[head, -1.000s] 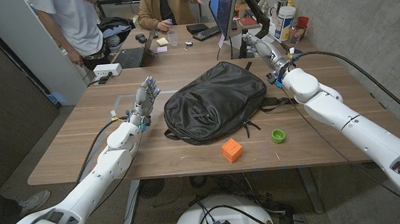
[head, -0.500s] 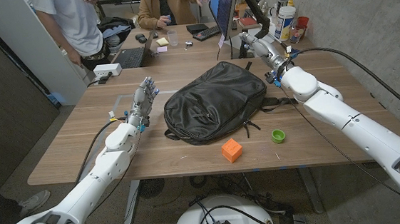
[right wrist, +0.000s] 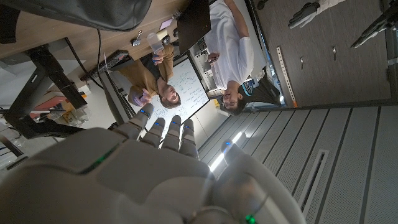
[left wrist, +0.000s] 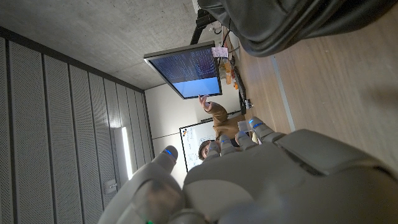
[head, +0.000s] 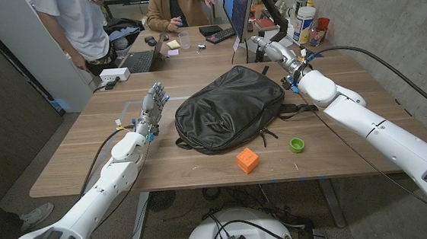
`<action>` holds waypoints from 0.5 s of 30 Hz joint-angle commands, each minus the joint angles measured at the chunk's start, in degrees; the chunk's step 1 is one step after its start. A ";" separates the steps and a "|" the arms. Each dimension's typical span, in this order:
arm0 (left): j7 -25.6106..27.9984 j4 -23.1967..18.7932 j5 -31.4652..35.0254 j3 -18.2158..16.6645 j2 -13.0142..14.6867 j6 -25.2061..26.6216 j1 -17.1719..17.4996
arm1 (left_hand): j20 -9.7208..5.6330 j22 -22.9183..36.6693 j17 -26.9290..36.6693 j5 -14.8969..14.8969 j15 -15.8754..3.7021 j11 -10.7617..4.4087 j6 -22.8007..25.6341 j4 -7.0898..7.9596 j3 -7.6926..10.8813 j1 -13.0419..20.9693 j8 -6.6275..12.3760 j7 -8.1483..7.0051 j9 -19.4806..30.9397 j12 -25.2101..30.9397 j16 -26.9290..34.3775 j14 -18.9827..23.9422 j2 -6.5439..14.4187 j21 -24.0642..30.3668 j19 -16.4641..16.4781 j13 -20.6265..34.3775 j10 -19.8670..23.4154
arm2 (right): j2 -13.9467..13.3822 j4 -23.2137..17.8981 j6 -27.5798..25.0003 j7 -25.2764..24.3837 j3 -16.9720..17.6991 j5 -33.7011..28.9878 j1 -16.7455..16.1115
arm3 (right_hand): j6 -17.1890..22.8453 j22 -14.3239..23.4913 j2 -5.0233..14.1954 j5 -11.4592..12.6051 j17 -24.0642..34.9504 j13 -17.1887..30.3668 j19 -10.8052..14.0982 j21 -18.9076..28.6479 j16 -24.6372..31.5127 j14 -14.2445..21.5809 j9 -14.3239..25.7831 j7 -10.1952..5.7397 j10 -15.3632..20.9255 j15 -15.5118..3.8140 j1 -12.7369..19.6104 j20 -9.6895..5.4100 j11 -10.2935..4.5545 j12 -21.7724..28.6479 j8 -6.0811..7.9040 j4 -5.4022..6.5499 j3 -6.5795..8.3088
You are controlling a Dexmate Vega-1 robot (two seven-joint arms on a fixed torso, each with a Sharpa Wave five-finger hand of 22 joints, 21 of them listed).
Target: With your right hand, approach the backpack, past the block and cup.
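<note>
The backpack (head: 230,107) lies mid-table, long axis running one to seven o'clock; the empty, loosely spread right hand (head: 267,49) hovers at its one o'clock corner, farther off than the left hand (head: 153,103)

Worktop (head: 87,156) seen from above by the fixed head camera, both arms entering from the bottom corners, each wrist view taken close along the back of its own hand, the left one turned on its side, the right one upside down, backpack (head: 230,107) edge shared by all three views
</note>
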 commanded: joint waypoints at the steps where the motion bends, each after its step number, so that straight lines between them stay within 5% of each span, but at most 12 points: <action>1: 0.18 -0.55 -0.05 -0.10 0.22 0.20 0.42 | -5.80 0.12 0.12 0.51 -4.06 0.30 -0.58 -0.02 -0.21 0.21 0.42 0.03 0.18 0.44 0.30 -0.82 6.64 0.40 -0.55 0.15 -0.11 | -0.87 -2.27 -2.45 -0.25 -1.12 -4.43 0.35 | 0.56 0.19 5.06 0.21 0.12 0.29 0.55 -0.12 0.09 0.44 0.12 -0.05 0.67 -2.51 0.71 -5.62 0.01 0.27 0.14 -0.26 0.29; 15: 0.32 -0.81 -0.22 -0.27 0.32 0.12 0.90 | -5.78 0.11 0.12 0.51 -4.01 0.35 -0.52 -0.02 -0.24 0.21 0.42 0.08 0.18 0.42 0.29 -0.81 6.64 0.46 -0.56 0.16 -0.12 | -1.95 -5.42 -6.44 -0.28 -2.50 -10.16 0.84 | 0.79 0.20 5.14 0.21 0.12 0.29 0.61 -0.28 0.12 0.53 0.13 -0.13 0.93 -2.51 0.88 -5.65 -0.11 0.33 0.15 -0.38 0.33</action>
